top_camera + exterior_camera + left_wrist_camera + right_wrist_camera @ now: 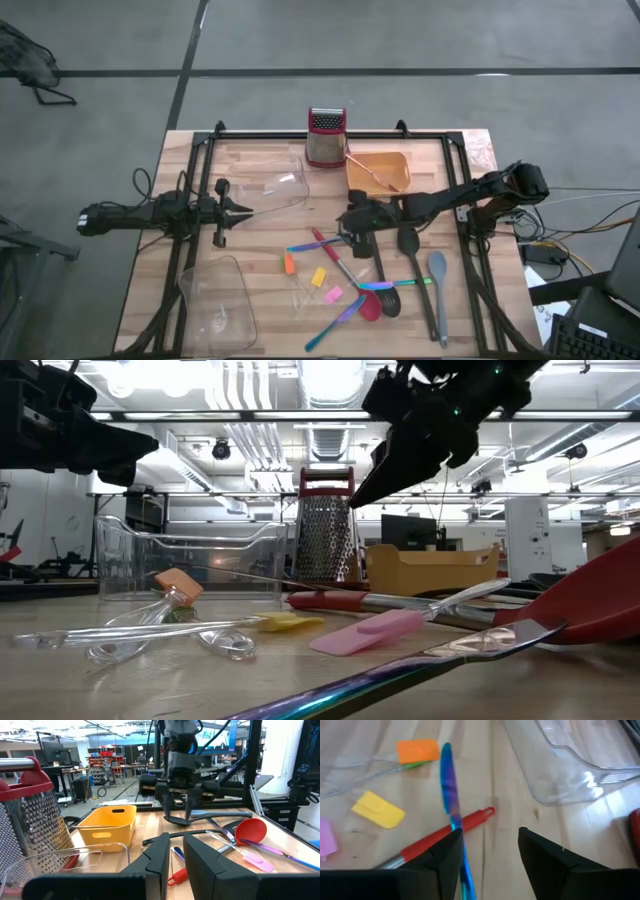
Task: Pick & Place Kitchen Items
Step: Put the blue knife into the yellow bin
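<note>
The kitchen items lie scattered on the wooden table's near middle: a blue stick (448, 780) crossing a red-handled utensil (440, 837), an orange piece (417, 751), a yellow piece (377, 810), a pink piece (333, 294), a black spoon (408, 240), a grey spoon (438, 270) and a red spoon (370, 305). My right gripper (348, 236) hangs open above the red handle's end, slanting down, clear of everything. My left gripper (240, 208) waits level at the table's left, slightly open and holding nothing.
A steel grater with a red top (326, 135) stands at the far edge, with an orange tray (395, 160) to its right. One clear tub (275, 190) lies in front of my left gripper. Another clear tub (220, 300) sits at the near left.
</note>
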`<state>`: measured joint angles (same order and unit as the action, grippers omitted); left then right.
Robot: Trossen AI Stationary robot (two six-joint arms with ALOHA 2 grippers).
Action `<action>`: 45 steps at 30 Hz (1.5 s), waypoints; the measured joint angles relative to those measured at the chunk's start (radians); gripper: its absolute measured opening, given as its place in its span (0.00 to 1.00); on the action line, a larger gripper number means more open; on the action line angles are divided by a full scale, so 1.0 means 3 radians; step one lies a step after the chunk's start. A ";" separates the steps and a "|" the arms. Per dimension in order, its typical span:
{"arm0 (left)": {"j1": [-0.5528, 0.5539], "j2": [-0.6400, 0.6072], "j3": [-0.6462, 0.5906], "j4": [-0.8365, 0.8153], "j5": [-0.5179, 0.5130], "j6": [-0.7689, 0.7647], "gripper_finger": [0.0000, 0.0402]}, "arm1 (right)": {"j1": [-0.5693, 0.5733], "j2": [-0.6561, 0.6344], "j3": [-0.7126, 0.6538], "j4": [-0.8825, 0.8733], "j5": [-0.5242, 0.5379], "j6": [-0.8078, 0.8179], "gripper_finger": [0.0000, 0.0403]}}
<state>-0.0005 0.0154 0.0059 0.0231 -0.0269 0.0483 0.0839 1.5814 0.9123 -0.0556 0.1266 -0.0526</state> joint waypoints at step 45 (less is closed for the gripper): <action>0.0001 0.0114 0.0000 0.0005 0.0000 0.0000 0.16 | 0.0048 0.1159 0.0469 0.0068 -0.0162 -0.0101 0.19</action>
<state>-0.0002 0.0497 0.0059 0.0246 -0.0269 0.0483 0.0982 1.9292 1.0530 -0.0353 0.0780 -0.0828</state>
